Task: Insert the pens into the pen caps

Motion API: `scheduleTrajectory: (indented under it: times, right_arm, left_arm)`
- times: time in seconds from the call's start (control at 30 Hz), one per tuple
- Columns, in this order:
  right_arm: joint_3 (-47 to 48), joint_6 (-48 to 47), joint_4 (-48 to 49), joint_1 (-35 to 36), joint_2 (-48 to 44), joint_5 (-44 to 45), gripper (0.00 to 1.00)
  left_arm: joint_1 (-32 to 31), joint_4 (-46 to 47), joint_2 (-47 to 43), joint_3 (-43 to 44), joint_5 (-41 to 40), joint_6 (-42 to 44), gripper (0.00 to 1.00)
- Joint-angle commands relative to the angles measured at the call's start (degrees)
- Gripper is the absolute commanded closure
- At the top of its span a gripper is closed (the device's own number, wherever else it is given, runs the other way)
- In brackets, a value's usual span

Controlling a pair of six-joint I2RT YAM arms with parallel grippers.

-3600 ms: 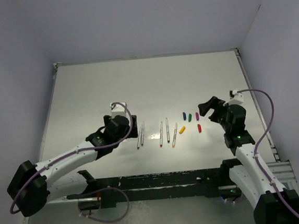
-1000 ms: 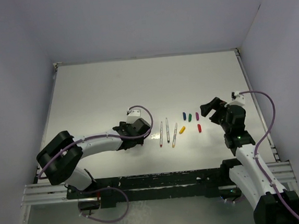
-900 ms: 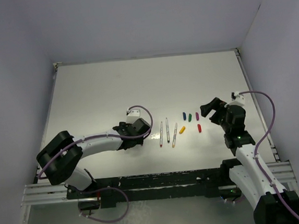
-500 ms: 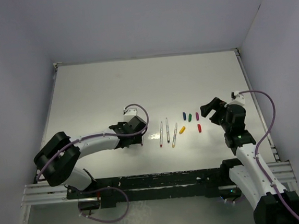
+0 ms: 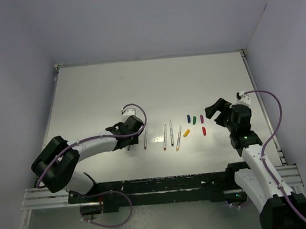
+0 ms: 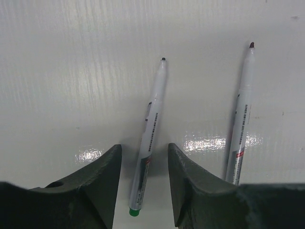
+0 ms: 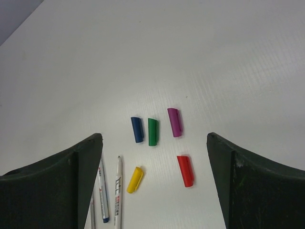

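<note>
Five pen caps lie in front of my right gripper (image 7: 153, 138), which hovers open above them: blue (image 7: 137, 129), green (image 7: 152, 131), magenta (image 7: 174, 122), red (image 7: 185, 171) and yellow (image 7: 135, 179). In the top view that gripper (image 5: 212, 114) sits just right of the caps. My left gripper (image 6: 144, 148) stands low over the table with a green-ended pen (image 6: 150, 133) lying between its open jaws, a gap on each side. A second pen (image 6: 240, 119) lies just to its right. Three more pens (image 5: 171, 134) lie side by side between this pair and the caps.
The white table (image 5: 150, 88) is walled by a grey booth at the back and both sides. A black rail (image 5: 159, 186) with the arm bases runs along the near edge. Purple cables loop over both wrists.
My left gripper has slid left, uncovering one pen, and its jaws have narrowed around the green-ended pen. The right arm, the caps and the other pens have not moved.
</note>
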Motion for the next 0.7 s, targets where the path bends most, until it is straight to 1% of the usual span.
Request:
scheduleTrajectory:
  times: [0.0,0.1,0.27,0.33,0.47,0.67]
  right_arm:
    - [3.69,-0.30,-1.09,-0.02,0.05,0.13,0.08]
    - [4.62,-0.34,-2.18,0.03,0.04,0.40,0.08]
    - [5.31,-0.17,-2.69,-0.02,0.02,0.72,0.08]
    - [5.66,0.03,-3.12,-0.02,0.26,0.72,0.08]
    - [6.65,-0.05,-4.95,-0.02,0.73,0.67,0.08]
    - [7.52,-0.10,-6.86,-0.02,0.52,0.12,0.08]
  left_arm:
    - [0.22,-1.96,3.05,-0.80,6.39,-0.62,0.54]
    - [0.24,-2.49,3.08,-0.79,8.36,-0.73,0.57]
    - [0.45,-3.70,3.86,-0.45,10.80,-1.31,0.68]
    - [0.63,-3.88,4.68,-0.51,12.83,-1.49,0.68]
    - [0.70,-4.91,5.71,-0.57,15.65,-1.95,0.65]
    - [0.68,-7.57,5.60,-0.53,17.13,-2.71,0.60]
